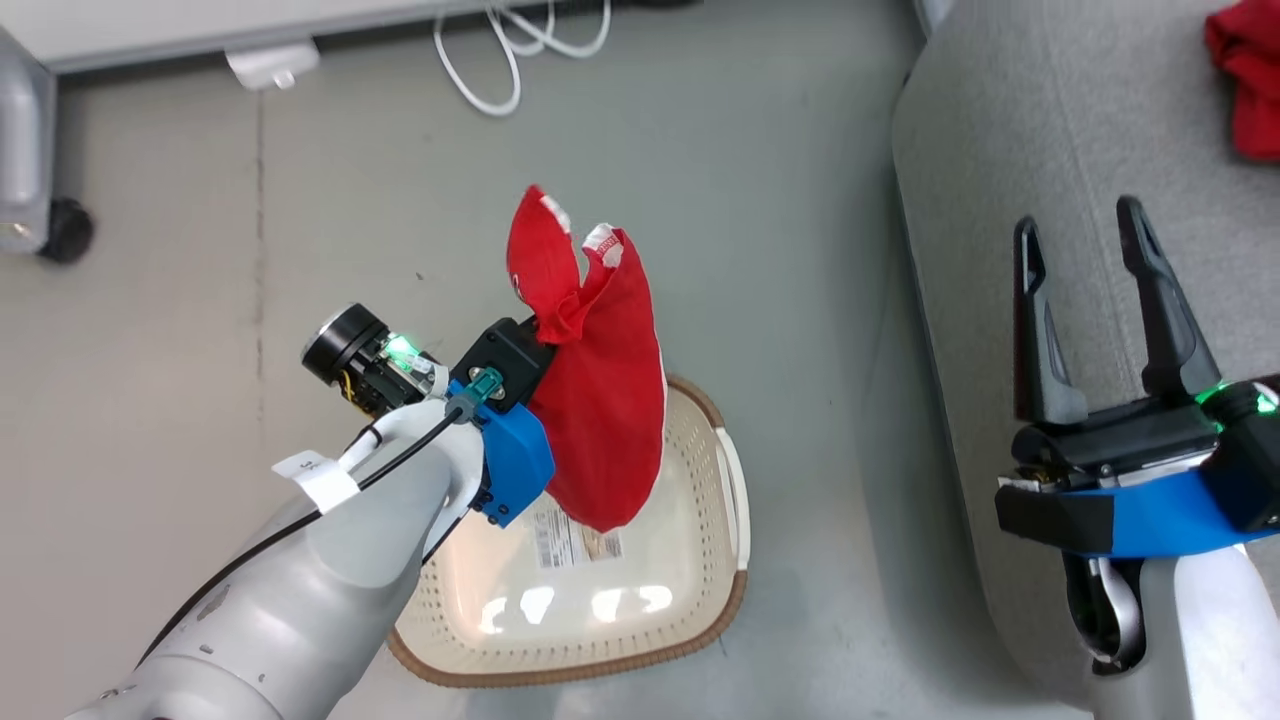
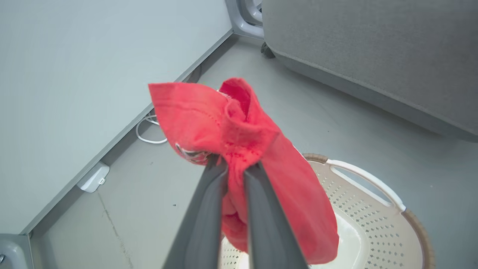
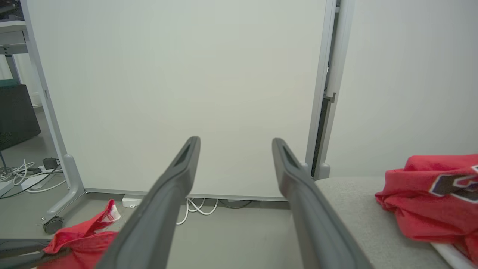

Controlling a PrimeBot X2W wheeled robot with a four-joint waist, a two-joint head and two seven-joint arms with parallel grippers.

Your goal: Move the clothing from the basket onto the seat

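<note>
While left gripper [image 2: 234,166] fingers [image 2: 203,216] clench the red clothing [image 1: 600,400] hanging above the basket [image 1: 738,500], swing it high, clear of the rim, onto the seat [image 1: 1050,120] before releasing; right gripper [image 1: 1078,215] fingers splayed, empty.

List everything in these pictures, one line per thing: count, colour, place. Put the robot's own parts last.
held garment: one, red with white trim, hanging from the left gripper above the basket
garment on the seat: one, red with lettering, bunched
basket: one, cream-white with a brown rim, on the floor beside the seat
label: one, white, on the basket's bottom
seat: one, light grey, at the right
cable: one, white, looped on the floor by the panel
panel: one, white with a grey frame, upright
floor: grey
left gripper: one, dark fingers shut on the held garment
right gripper: one, dark fingers open, over the seat's edge
</note>
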